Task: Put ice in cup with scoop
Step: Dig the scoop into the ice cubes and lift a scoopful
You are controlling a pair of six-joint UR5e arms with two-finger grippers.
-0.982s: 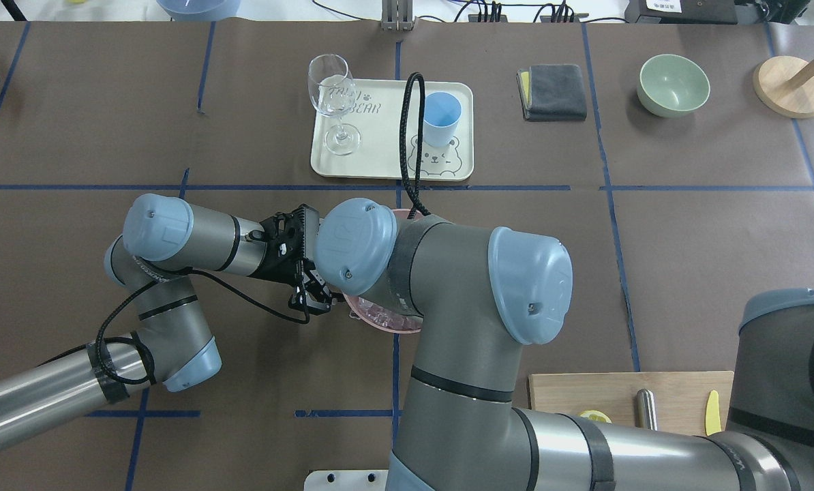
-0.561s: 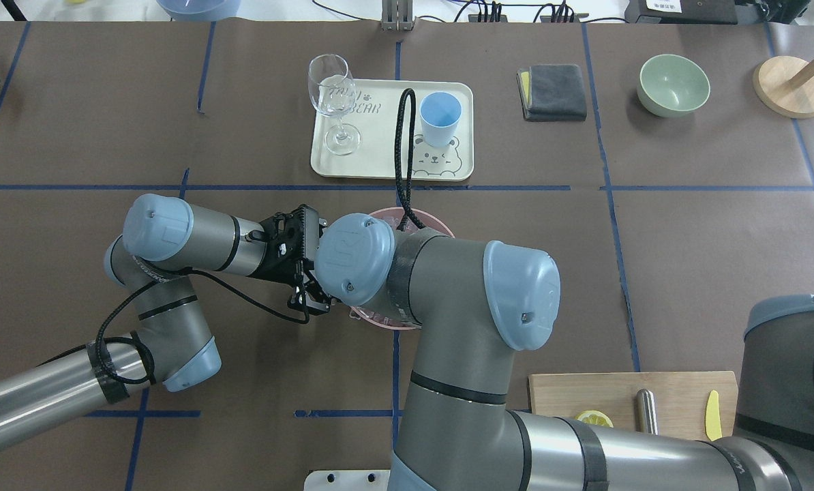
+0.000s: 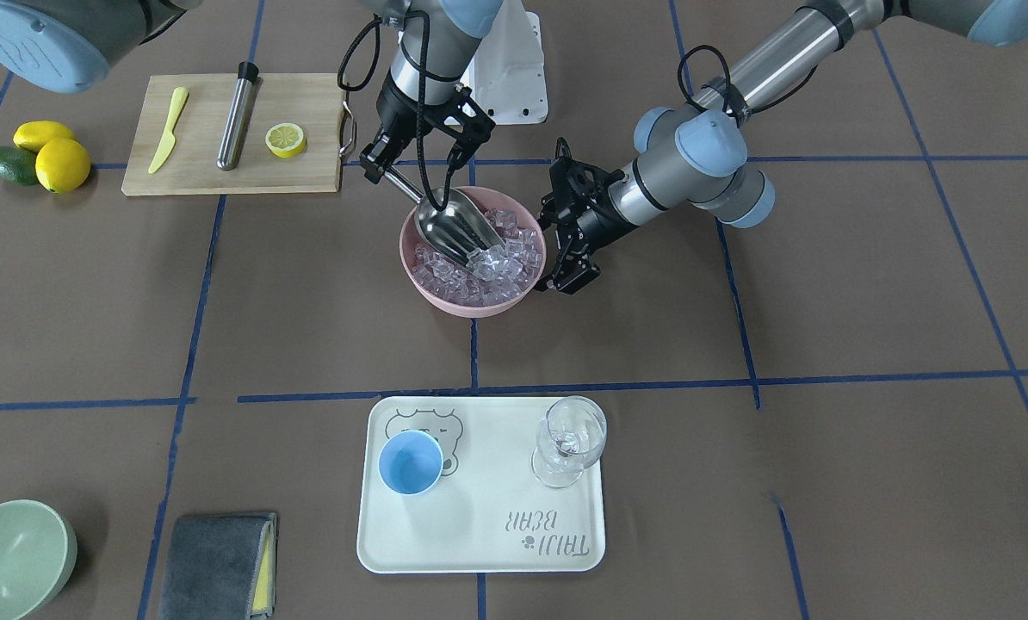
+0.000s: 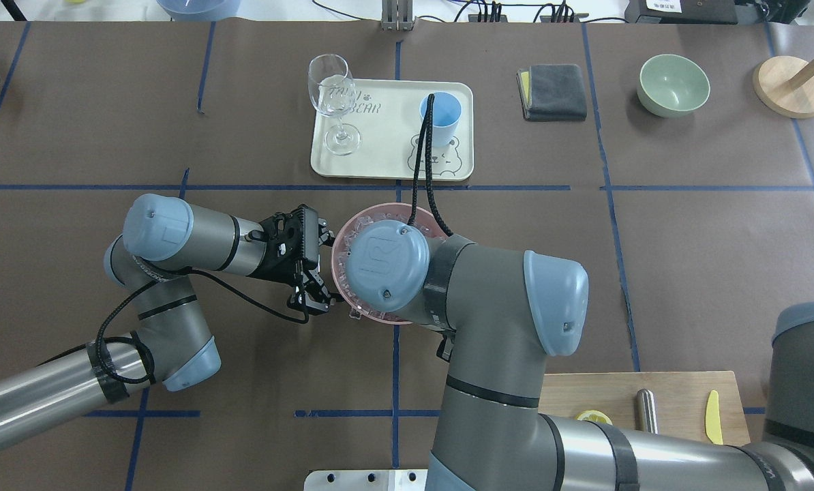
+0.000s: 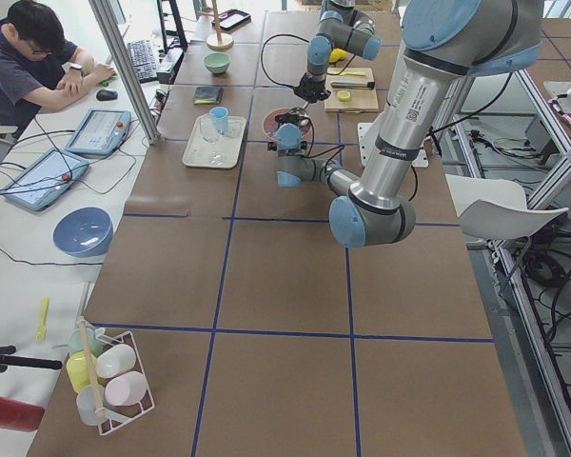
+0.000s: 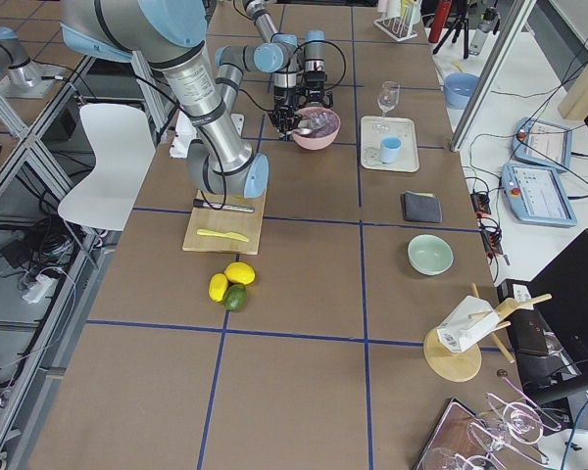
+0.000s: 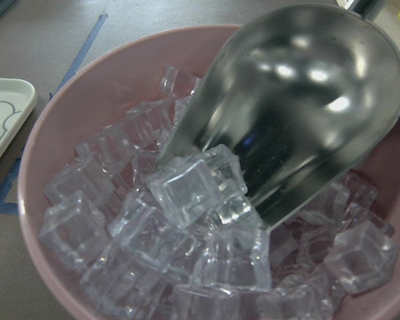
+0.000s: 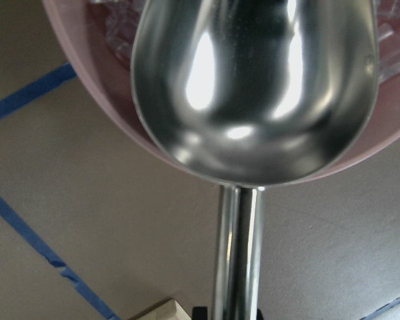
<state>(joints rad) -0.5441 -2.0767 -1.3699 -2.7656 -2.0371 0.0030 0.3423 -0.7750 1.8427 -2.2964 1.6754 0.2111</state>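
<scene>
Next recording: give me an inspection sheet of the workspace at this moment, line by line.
Surface: brown-papered table with blue tape grid.
Job's things: scoop tilted into the ice in the pink bowl; cup empty, upright on the tray.
Clutter: wine glass on tray; cutting board with knife, steel cylinder, lemon half; green bowl; grey cloth.
Grippers: right gripper shut on the scoop's handle; left gripper beside the bowl, jaws unclear.
Cables: black cable loops from the right wrist.
Surroundings: person seated at a side desk.
</scene>
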